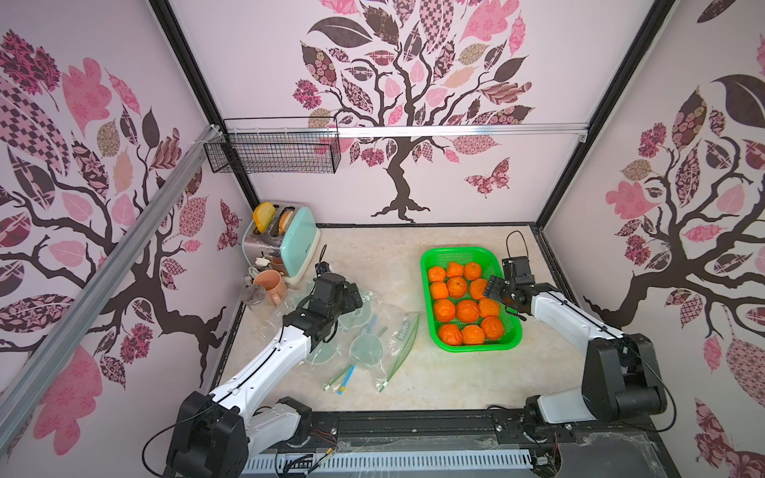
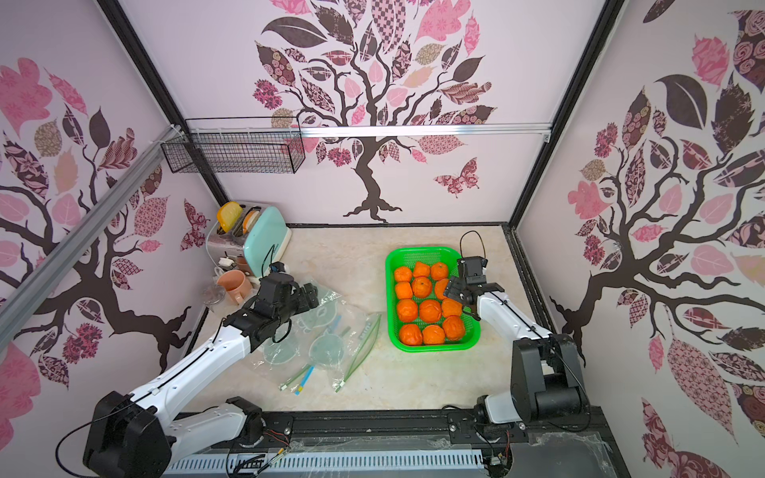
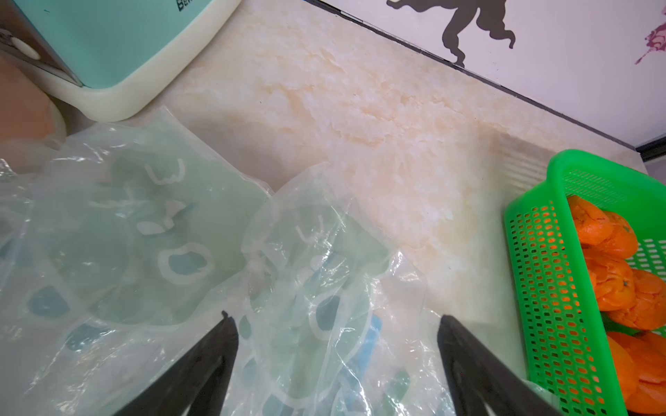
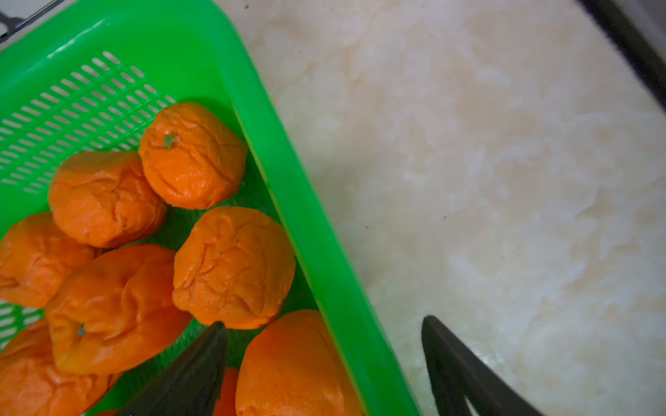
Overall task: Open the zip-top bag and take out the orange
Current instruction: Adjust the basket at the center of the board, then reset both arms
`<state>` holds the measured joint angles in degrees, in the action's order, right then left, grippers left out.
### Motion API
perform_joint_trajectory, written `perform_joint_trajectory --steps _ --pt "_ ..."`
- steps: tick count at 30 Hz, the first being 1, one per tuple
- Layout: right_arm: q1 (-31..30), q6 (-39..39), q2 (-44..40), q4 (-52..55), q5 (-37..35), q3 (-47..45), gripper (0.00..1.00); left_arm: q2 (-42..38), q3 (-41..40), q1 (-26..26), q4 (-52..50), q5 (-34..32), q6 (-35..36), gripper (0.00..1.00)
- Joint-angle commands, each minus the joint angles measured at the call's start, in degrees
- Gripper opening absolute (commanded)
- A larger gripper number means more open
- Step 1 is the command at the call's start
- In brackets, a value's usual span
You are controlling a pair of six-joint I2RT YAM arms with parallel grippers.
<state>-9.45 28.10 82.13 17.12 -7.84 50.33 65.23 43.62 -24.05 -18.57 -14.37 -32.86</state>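
In the middle of the surface (image 1: 414, 385), over toward the left arm, lie the see-through zip-top bags (image 1: 366, 331). They are flat and crinkly and lie partly on top of each other. I can see no orange inside any of them. The oranges (image 1: 467, 311) all sit in the green basket (image 1: 476, 347), near the bags but not touching them.

The left hand (image 3: 333, 320) hangs just over the bags, spread wide and holding nothing. The right hand (image 4: 323, 322) hangs over the basket's wall, spread wide and empty too, with one finger over the fruit and one outside.

I think the taking-out step is done. Next, both arms only need to pull back without dragging a bag or bumping the basket. A toaster (image 1: 300, 240) and a cup (image 1: 271, 287) stand in the far corner.
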Motion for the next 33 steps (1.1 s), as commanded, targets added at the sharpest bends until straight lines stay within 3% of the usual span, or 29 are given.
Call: perform_joint_trajectory --steps 1,3,6,8,12,15,19,21,23,26,29,31,33 --pt "-5.7 -2.7 0.1 0.4 9.0 2.8 0.85 -2.5 1.2 0.0 0.9 -3.9 1.2 0.9" --pt "-7.0 -3.5 -0.5 0.5 8.7 3.7 0.87 -4.5 0.2 0.0 1.5 -4.1 1.9 0.9" --pt "-7.1 -3.1 -4.5 -2.3 0.5 2.2 0.93 -8.8 -3.1 0.0 4.7 -5.7 3.9 0.9" --pt "-6.3 -2.4 -7.7 -5.1 -9.9 -0.3 0.96 -12.0 -5.7 -0.1 7.1 -8.4 5.8 0.89" --pt "0.7 -3.0 -9.5 -11.6 -22.8 -5.1 0.97 -17.1 -10.4 -0.1 11.2 -15.7 9.9 0.87" --pt "4.3 -4.9 -8.8 -16.1 -25.8 -8.5 0.99 -20.2 -14.4 0.0 15.3 -22.5 14.7 0.84" --pt "5.1 -6.6 -7.1 -22.6 -25.3 -12.7 0.99 -21.9 -22.3 1.7 29.0 -26.6 26.4 0.84" --pt "5.1 -8.8 -6.3 -28.5 -25.0 -16.3 0.99 -20.5 -25.3 5.6 33.9 -25.2 28.8 0.84" --pt "5.3 -9.1 -6.2 -37.7 -23.7 -21.8 0.99 -17.3 -29.4 9.2 41.6 -19.1 32.1 0.84" --pt "5.4 -11.2 -5.9 -54.0 -21.8 -29.6 0.99 -9.3 -33.2 13.7 54.3 -14.2 34.3 0.88" --pt "5.7 -15.4 -3.4 -59.6 -18.8 -29.3 0.99 0.9 -31.0 19.3 59.5 -9.4 31.2 0.91" --pt "5.7 -17.0 -1.4 -64.9 -18.3 -29.7 0.99 5.3 -28.2 19.9 59.5 -6.0 32.1 0.91" --pt "5.8 -19.5 0.2 -70.4 -17.1 -30.8 0.99 10.7 -28.0 21.5 67.6 -4.4 31.7 0.92"
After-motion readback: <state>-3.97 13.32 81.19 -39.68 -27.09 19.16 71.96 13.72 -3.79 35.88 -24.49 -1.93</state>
